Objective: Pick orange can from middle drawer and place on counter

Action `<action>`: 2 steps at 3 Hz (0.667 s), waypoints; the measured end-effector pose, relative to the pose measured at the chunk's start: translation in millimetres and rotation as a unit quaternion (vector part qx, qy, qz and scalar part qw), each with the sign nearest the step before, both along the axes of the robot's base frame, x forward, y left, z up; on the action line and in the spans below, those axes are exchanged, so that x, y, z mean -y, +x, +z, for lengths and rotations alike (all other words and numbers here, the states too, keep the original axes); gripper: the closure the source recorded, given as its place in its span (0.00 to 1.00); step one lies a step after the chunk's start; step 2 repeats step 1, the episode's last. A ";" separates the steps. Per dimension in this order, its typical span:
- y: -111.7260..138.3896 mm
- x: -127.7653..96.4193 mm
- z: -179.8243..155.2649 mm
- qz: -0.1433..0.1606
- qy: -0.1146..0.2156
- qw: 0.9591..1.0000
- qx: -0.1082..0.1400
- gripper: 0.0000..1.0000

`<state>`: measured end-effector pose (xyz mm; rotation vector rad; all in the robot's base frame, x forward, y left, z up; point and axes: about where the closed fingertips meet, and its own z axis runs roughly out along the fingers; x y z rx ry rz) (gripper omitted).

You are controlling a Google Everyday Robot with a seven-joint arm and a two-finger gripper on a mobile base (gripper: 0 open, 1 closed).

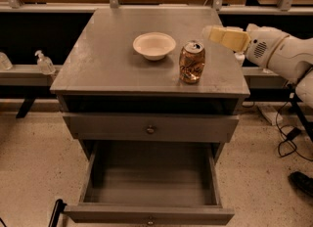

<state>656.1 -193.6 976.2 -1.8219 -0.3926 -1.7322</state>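
One orange can (191, 62) stands upright on the grey surface (105, 62), right of centre in the frame and just beside the white bowl (154, 45). The gripper (226, 37) hangs above and to the right of it, near but apart, holding nothing; whether it is open or closed I cannot tell. The can lies down-left of the gripper, long axis vertical. The open drawer (149, 184) at the bottom looks empty, so the placing seems done.

Left of pincer (210, 33), orange can (191, 62) and bowl (154, 45) obstruct counter (105, 62).
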 end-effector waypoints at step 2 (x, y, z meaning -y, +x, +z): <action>0.0 0.0 0.0 0.000 0.000 1.000 0.000 0.00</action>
